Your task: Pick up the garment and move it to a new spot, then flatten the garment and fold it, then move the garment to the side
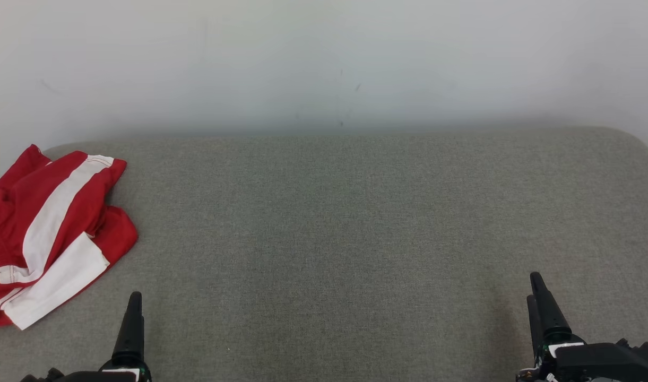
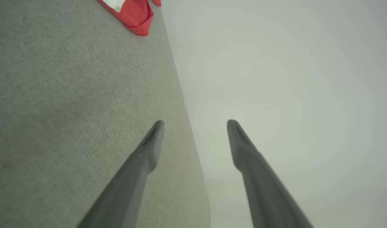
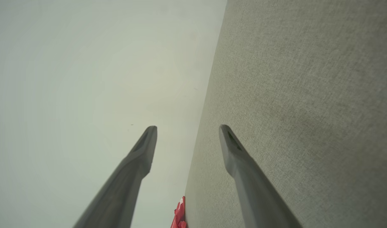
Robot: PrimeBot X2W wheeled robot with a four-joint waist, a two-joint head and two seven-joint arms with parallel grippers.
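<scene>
Head view: I see the red-and-white garment (image 1: pixel 48 233) crumpled at the grey cushion's (image 1: pixel 355 223) left edge, near my left gripper (image 1: pixel 135 300); my right gripper (image 1: pixel 534 286) sits well apart. The cushion's far edge meets the wall (image 1: pixel 324 63). Left wrist view: fingers spread wide, gripping nothing. Right wrist view: likewise wide, nothing held.

One garment (image 1: pixel 48 233), ahead and to the left of the left gripper (image 2: pixel 196 122). Two grippers: that one and the right gripper (image 3: pixel 187 126). Two fingers (image 2: pixel 149 152) on each, four in all. One cushion (image 1: pixel 355 223) beneath both grippers. One wall (image 1: pixel 324 63) beyond their tips.
</scene>
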